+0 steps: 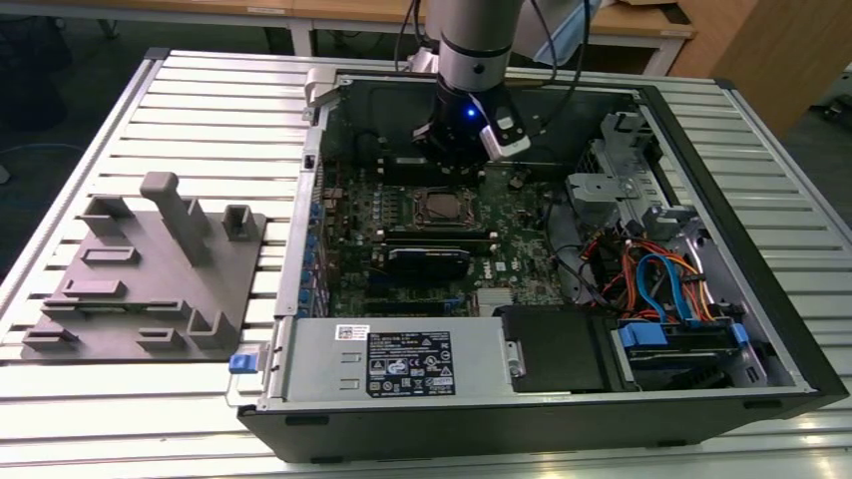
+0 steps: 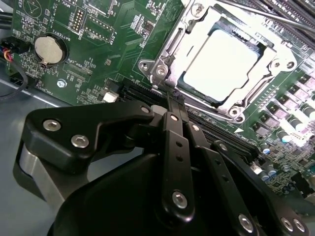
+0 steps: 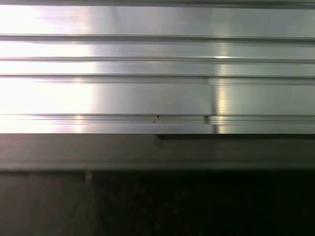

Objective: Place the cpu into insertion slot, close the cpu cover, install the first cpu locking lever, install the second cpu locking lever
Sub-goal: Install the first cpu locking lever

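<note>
Arm is down inside the open PC case point(image 1: 745, 329), gripper point(image 2: 175, 101) hanging over the motherboard point(image 1: 399, 230) just off the socket, on its 12 o'clock side in the exterior view. Fingers point(image 2: 173, 129) pressed together, nothing between them. In the second wrist view the fingertips sit near the socket's lower-left corner, at about 7 o'clock from it.

The cpu point(image 2: 224, 64) lies flat in the insertion slot point(image 1: 441, 208), pale face up. The cpu cover point(image 2: 197, 37) is down around it, chip showing through the window. A thin lever rod point(image 2: 275, 15) runs along the socket's far edge; can't tell if latched.

Coin cell point(image 2: 49, 48) at 9 o'clock from the socket. Grey fixture block point(image 1: 154, 279) on the slatted table point(image 3: 157, 73) at 9 o'clock of the case.
</note>
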Action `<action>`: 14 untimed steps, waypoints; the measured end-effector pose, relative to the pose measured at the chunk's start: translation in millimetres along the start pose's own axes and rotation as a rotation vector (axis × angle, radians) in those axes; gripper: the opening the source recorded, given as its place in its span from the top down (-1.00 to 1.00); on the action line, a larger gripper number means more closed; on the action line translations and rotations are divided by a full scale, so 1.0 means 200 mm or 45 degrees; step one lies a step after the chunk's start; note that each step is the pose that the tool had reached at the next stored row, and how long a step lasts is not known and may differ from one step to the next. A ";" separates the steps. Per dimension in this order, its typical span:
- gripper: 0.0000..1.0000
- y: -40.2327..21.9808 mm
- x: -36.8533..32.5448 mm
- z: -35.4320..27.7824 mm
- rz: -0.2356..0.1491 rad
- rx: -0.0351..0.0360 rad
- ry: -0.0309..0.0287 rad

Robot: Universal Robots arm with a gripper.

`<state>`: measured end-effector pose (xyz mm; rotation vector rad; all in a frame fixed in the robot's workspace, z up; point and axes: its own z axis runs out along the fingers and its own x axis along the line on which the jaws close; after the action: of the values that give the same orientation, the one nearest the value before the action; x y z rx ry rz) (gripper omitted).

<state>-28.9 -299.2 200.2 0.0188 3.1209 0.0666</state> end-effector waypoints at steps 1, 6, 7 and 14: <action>0.80 0.000 0.000 0.000 0.000 0.0002 0.0002; 0.80 0.000 -0.001 0.000 0.000 -0.0002 -0.0001; 0.80 0.000 -0.001 -0.002 0.000 0.0000 0.0000; 0.80 0.000 -0.001 -0.005 0.000 0.0000 0.0000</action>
<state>-28.8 -299.2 201.2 0.0187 3.1209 0.0666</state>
